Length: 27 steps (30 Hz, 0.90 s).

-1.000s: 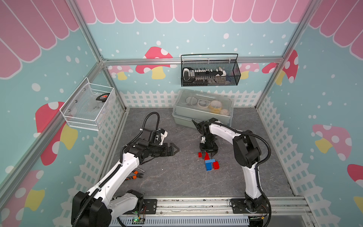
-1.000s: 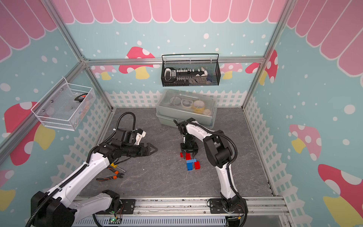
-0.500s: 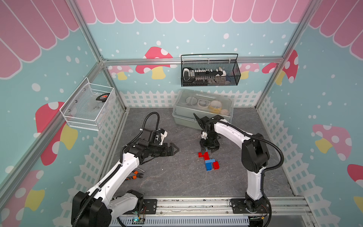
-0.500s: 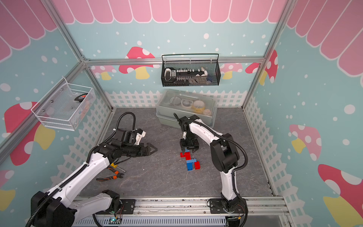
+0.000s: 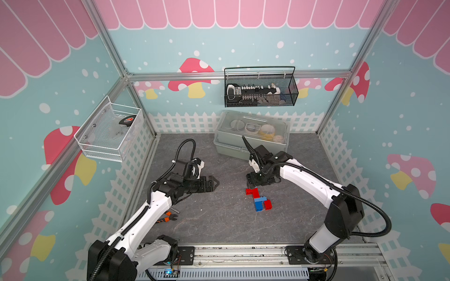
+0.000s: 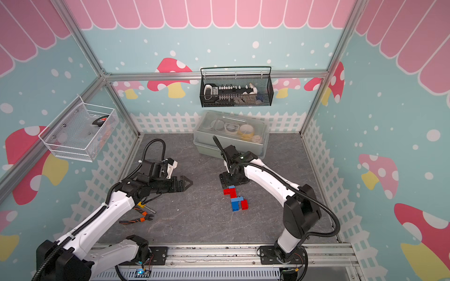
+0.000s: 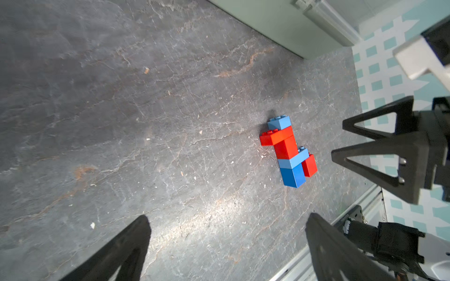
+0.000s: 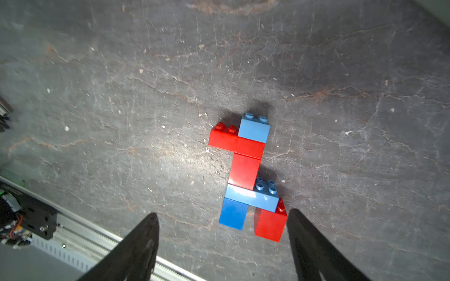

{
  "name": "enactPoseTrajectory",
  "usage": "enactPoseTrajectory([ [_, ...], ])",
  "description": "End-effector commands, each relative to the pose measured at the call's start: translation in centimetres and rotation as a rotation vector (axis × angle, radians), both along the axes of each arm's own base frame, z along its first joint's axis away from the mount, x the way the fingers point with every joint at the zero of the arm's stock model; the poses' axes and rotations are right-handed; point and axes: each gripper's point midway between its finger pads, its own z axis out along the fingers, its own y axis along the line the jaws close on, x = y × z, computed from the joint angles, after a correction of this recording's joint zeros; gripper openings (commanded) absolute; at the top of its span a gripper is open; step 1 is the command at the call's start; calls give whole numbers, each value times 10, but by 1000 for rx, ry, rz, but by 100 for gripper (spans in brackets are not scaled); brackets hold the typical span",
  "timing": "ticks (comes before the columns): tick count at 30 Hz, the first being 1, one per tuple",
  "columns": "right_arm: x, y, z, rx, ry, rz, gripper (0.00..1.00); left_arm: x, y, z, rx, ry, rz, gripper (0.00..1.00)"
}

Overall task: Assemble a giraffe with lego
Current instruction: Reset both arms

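Lying flat on the grey surface [image 5: 219, 223]: one giraffe [image 8: 246, 170], six bricks [image 8: 253, 129], three red, three blue. Right end effector [image 8: 222, 212] hovers over it, left end effector [image 7: 227, 215] well apart; both spread, empty. Mushroom walls [image 5: 243, 48].

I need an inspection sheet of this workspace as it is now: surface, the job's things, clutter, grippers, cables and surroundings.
Surface: grey stone-look table, a few pale crumbs.
Job's things: giraffe of red and blue bricks lies flat, touched by no gripper; loose bricks: nothing seen.
Clutter: orange-handled pliers by the left arm; clear lidded box at the back.
Grippers: left gripper open, empty; right gripper open, empty, hovers near the giraffe.
Cables: black cables loop over both arms, off the bricks.
Surroundings: black wire basket on back wall; white mesh basket on side wall.
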Motion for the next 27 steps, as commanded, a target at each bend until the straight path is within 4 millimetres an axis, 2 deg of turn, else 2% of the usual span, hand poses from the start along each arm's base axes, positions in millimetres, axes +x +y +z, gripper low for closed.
enactPoseTrajectory([
  [1, 12, 3, 19, 96, -174, -17, 86, 12, 13, 6, 56, -93, 51, 99],
  [6, 1, -16, 19, 111, -293, -6, 89, 24, 36, 10, 134, -173, 135, 99],
  [13, -11, -46, 11, 51, -401, 0, 89, 30, 79, 17, 238, -308, 257, 99],
  [15, -13, -55, 8, 41, -460, 11, 89, 33, 91, 19, 266, -358, 295, 99],
  [19, -15, -76, 17, 18, -643, 15, 89, 42, 112, 22, 274, -447, 334, 99],
  [23, -16, -98, 26, -23, -822, 1, 90, 60, 134, 23, 296, -534, 402, 99],
  [27, -11, -120, 31, -102, -908, -43, 91, 91, 154, 3, 374, -514, 448, 99],
])
